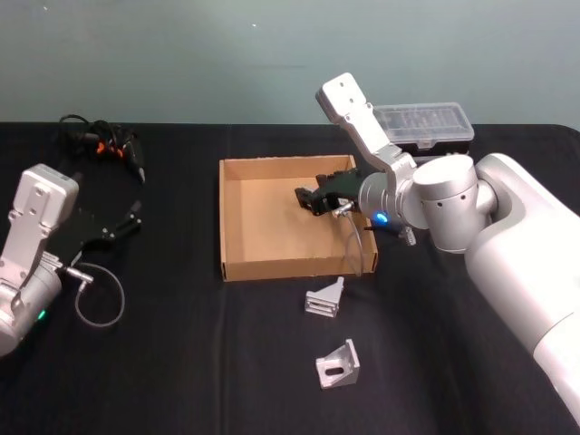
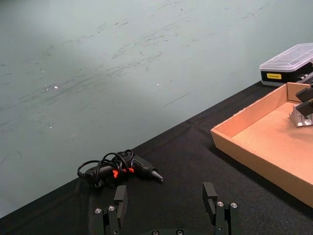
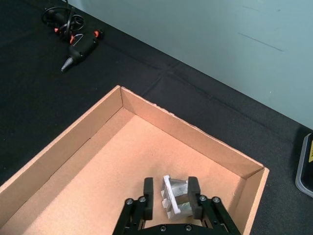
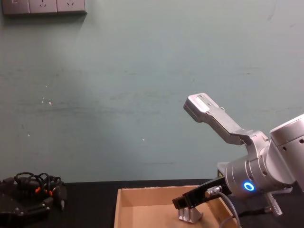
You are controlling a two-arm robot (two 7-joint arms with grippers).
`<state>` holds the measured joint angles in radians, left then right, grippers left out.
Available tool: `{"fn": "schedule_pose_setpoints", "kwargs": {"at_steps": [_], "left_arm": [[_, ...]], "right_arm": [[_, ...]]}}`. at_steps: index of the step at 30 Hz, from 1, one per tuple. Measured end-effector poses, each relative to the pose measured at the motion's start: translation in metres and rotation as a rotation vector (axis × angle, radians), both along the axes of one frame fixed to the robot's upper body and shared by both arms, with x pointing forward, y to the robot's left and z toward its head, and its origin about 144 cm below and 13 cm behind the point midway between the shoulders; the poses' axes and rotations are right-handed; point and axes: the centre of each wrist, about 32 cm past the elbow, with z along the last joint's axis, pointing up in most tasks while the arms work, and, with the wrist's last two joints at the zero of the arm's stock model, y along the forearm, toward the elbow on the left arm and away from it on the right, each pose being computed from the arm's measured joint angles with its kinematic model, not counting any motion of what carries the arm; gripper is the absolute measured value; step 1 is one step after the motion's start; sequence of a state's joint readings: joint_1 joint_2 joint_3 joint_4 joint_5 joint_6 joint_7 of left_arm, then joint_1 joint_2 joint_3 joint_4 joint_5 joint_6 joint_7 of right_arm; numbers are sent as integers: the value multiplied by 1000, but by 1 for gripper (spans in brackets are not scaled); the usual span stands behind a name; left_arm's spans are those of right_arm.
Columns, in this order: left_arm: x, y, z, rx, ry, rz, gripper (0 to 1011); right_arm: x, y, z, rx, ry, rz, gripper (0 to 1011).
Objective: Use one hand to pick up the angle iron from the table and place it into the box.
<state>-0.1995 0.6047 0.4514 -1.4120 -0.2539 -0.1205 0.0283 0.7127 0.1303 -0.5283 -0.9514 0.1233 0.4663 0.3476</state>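
table [image 1: 181, 381] holds box [image 1: 281, 267]; near angle iron [image 1: 338, 364]; farther angle iron [image 1: 324, 297]; case [image 1: 435, 122]; tool [image 1: 109, 145]

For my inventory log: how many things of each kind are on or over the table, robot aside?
Angle irons: 3 (boxed iron at the right pincer, middle iron, nearest iron)
Cardboard box: 1
Clear-lidded case: 1
Corded tool: 1
Total: 6

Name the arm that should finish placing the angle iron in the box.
Right. The right gripper is letting go of an angle iron in the box; the left gripper sits open and empty, left of the box.
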Motion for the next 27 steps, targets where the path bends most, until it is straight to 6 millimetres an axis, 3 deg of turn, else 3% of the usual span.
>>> {"fn": "schedule_pose_setpoints", "kwargs": {"at_steps": [8,17,20,27], "left_arm": [[0,0,0,0,0,0,1011],[0,0,0,0,0,0,1011],[0,0,0,0,0,0,1011],[0,0,0,0,0,0,1011]], "right_arm": [[-10,-2,4,-30,-40,2,648],[-48,-16,19,-40,-123,33,940],[-68,-23,24,-18,-132,51,997],[-119,-42,33,29,-120,83,1002]]}}
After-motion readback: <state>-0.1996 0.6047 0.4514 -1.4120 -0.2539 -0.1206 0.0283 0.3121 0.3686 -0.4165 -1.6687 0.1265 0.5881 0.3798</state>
